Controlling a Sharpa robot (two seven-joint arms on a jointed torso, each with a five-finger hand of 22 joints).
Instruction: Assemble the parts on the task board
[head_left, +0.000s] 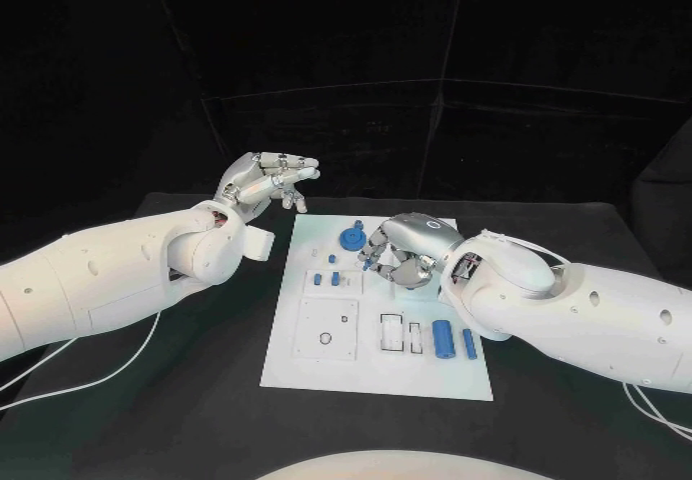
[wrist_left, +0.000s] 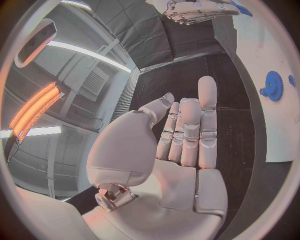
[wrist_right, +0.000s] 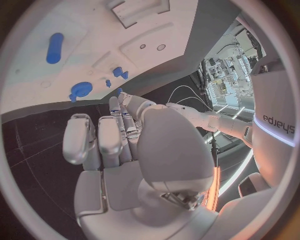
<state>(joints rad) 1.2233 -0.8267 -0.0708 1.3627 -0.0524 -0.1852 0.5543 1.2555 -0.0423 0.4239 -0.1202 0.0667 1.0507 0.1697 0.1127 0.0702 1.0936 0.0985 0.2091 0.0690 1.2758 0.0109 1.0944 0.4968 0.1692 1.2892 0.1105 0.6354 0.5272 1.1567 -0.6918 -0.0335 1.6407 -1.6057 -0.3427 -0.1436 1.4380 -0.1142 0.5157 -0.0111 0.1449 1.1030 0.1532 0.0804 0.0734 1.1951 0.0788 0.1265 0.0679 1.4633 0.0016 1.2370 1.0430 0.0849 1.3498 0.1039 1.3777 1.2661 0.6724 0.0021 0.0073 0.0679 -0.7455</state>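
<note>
Right now your left hand (head_left: 267, 182) is raised over the black table (head_left: 173, 400) just off the far left corner of the task board (head_left: 382, 375), touching nothing; its fingers are loosely curled in the head view and lie side by side in the left wrist view (wrist_left: 187, 135), with nothing in them. Your right hand (head_left: 408, 250) hangs over the upper middle of the board, palm down with its fingers curled under; you cannot tell from these pictures whether it pinches a part. Beside it, toward the far edge, sits the blue gear (head_left: 353, 238), with small blue pegs (head_left: 326, 279) just nearer you. Nearer still, on the board's right side, a blue cylinder (head_left: 443, 339) and a slimmer blue pin (head_left: 469, 344) lie close together next to black-outlined rectangular slots (head_left: 415, 338).
</note>
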